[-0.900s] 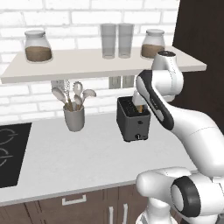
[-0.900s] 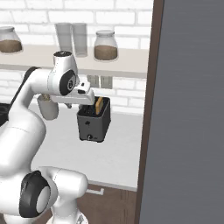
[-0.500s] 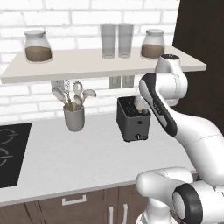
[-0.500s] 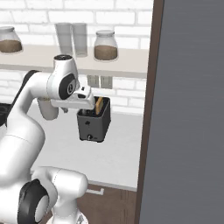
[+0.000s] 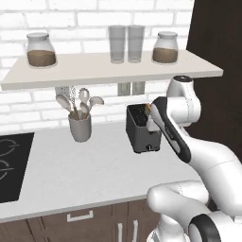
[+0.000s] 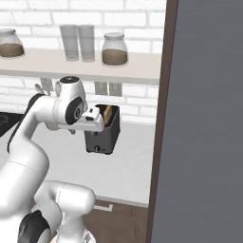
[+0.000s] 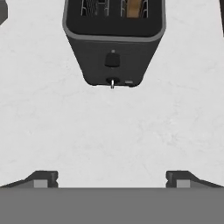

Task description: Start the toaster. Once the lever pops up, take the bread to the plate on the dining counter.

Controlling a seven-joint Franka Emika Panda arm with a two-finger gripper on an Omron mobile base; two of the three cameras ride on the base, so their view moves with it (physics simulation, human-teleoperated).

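Note:
The dark grey toaster (image 5: 142,130) (image 6: 102,138) (image 7: 113,43) stands on the pale worktop below the shelf. The tan bread (image 5: 148,108) (image 6: 107,112) (image 7: 133,8) sticks up from one of its slots. On its narrow front face sit a dark lever (image 7: 112,59) and a small pale knob (image 7: 112,82). My gripper (image 7: 112,179) is open and empty, hanging in front of that face a short way off. Its fingertips (image 7: 43,178) are spread wide over bare worktop. The plate and the dining counter are out of view.
A grey utensil holder (image 5: 80,126) stands left of the toaster, and a black hob (image 5: 12,165) is at the far left. The shelf (image 5: 108,67) above carries jars and glasses. A tall dark cabinet (image 6: 204,118) closes off the right side.
The jaws have spread wider apart. The arm and hand have come down lower in front of the toaster. The toaster and bread have not moved.

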